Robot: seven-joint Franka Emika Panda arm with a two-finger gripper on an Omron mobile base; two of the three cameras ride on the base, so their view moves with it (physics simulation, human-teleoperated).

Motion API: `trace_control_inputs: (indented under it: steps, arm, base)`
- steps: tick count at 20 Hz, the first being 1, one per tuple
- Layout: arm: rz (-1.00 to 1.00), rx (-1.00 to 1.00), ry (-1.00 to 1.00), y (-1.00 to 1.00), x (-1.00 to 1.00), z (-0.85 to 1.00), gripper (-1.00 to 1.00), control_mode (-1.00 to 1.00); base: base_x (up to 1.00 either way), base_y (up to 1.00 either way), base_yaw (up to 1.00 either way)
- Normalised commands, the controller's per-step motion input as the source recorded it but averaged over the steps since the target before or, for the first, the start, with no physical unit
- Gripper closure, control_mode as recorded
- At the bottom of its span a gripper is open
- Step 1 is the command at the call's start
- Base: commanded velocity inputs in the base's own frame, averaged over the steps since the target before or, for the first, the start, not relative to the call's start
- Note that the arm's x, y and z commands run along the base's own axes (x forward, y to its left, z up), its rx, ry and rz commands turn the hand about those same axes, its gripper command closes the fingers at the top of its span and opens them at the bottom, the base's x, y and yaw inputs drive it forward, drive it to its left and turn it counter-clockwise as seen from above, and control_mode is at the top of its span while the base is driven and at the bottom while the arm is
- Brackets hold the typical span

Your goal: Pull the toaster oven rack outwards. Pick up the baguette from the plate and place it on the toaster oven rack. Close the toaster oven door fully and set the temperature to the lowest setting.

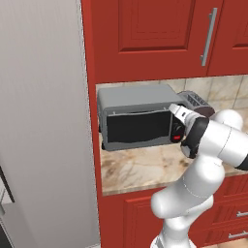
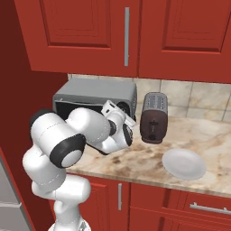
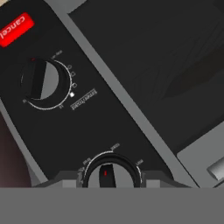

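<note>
The claw straddles the toaster oven's upper knob.

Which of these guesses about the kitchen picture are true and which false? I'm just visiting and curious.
1. The toaster oven door is shut. True.
2. A baguette lies on the white plate. False: the plate is bare.
3. The gripper is at a black knob on the toaster oven. True, its tips flank the knob.
4. The dark-brown slot toaster stands left of the toaster oven. False: it stands to its right.
5. The red button reads "cancel". True.
</note>
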Motion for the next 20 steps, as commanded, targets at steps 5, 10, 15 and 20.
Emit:
trace_control_inputs:
  steps: [5, 10, 15, 20]
  arm:
    - [0.01, -0.09, -0.01, -0.06, 0.14, -0.04, 1.00, -1.00]
    - [0.16, -0.31, -0.03, -0.26, 0.08, -0.04, 1.00, -1.00]
    - [0.24, -0.32, -0.08, -0.34, 0.00, -0.07, 1.00, -1.00]
    - [0.25, -0.34, -0.17, -0.28, 0.00, -0.04, 1.00, -1.00]
  base:
    - [0.00, 0.00, 0.00]
    - [0.00, 0.00, 0.00]
    - [0.00, 0.00, 0.00]
    - [0.00, 0.00, 0.00]
